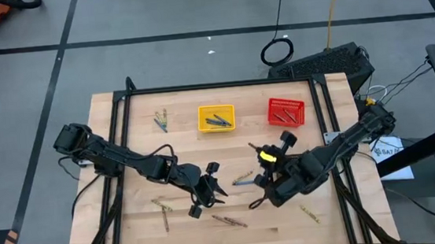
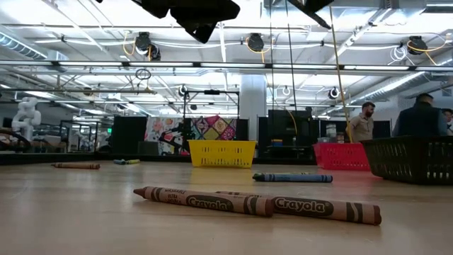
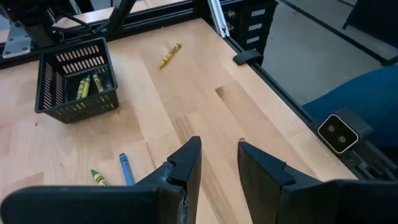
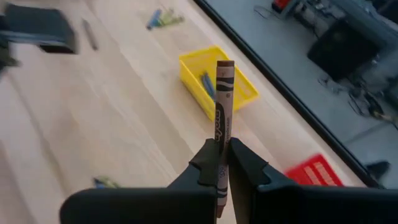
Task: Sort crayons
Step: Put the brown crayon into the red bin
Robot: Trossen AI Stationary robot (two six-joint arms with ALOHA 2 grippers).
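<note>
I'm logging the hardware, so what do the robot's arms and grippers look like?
Both arms are dark and jointed with black cables alongside. The left gripper has two flat, wedge-shaped black fingers. The right gripper matches it, and its arm carries a bright yellow-green spot near the wrist.

Both arms are dark and jointed, with black cables along them. The right arm carries a yellow-green patch near its wrist. Each end effector has two flat dark fingers.

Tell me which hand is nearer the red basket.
Right. The right hand, shut on a brown crayon, sits diagonally below the red basket; the left hand is farther away, toward the table's middle.
</note>
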